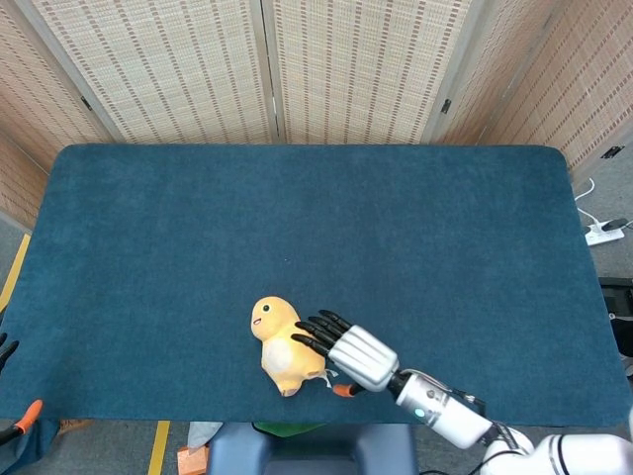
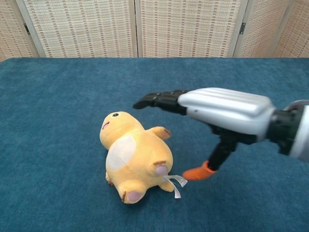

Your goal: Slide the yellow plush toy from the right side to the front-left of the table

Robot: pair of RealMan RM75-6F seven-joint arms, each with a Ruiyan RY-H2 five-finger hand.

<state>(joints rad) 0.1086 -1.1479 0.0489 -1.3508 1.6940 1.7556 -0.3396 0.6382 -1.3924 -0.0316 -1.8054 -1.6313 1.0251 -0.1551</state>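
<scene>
The yellow plush toy [image 1: 280, 343] lies on its back near the table's front edge, left of centre; in the chest view the yellow plush toy [image 2: 134, 161] shows its pale belly and a white tag. My right hand [image 1: 346, 351] hovers just right of it with fingers spread and nothing in it. In the chest view the right hand [image 2: 215, 113] is raised above and to the right of the toy, apart from it. My left hand appears only at the left edge of the head view.
The blue cloth table [image 1: 316, 218] stretches wide behind and to both sides of the toy. Woven screens [image 1: 267, 69] stand behind the far edge. A white power strip [image 1: 603, 233] lies on the floor at the right.
</scene>
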